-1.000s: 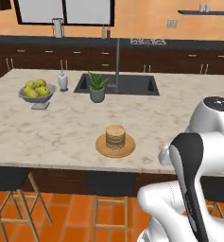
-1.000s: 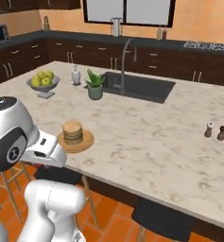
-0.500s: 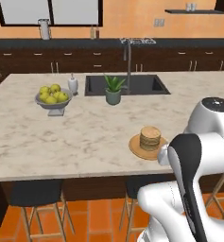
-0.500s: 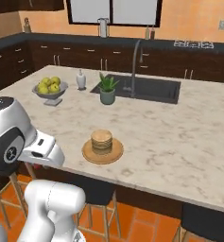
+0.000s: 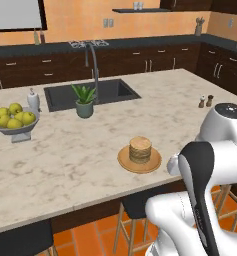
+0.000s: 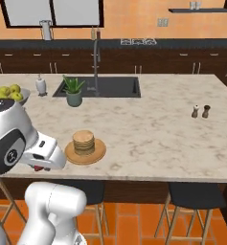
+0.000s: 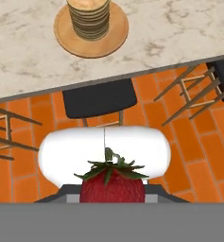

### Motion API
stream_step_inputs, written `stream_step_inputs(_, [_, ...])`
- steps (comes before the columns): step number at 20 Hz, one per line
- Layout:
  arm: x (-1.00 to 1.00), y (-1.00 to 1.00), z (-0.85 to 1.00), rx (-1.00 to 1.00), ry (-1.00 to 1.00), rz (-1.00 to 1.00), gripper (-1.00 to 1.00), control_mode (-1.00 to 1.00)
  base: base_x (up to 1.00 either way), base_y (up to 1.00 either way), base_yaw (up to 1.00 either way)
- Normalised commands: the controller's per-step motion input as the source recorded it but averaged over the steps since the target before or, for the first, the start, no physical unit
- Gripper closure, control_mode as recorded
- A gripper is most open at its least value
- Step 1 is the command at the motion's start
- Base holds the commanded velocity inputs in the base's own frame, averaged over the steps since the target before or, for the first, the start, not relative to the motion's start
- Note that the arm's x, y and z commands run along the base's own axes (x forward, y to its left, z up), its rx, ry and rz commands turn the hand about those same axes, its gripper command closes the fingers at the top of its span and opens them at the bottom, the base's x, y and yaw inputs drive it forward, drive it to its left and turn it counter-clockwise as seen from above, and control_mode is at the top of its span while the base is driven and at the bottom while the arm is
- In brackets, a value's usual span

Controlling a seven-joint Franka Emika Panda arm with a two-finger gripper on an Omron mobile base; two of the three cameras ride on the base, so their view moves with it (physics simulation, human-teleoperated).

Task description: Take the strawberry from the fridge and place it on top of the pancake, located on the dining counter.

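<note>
The strawberry [image 7: 112, 185] is light, soft and easy to bruise, so I think the hold must be gentle, on its sides below the green leaves. The claw [image 7: 112, 198] is closed on it now, over the orange floor beside the desk [image 7: 189, 33]. The pancake [image 7: 89, 18] lies ahead on the desk, well apart from the claw
</note>
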Motion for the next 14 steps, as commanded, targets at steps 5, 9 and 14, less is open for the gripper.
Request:
stream_step_inputs(5, [0.0, 0.0, 0.0, 0.0, 0.0, 0.0, 1.0, 1.0, 0.54, 0.03, -0.03])
stream_step_inputs(9, [0.0, 0.0, 0.0, 0.0, 0.0, 0.0, 1.0, 1.0, 0.64, 0.14, 0.0])
stream_step_inputs(14, [0.0, 0.0, 0.0, 0.0, 0.0, 0.0, 1.0, 1.0, 0.4, 0.15, 0.01])
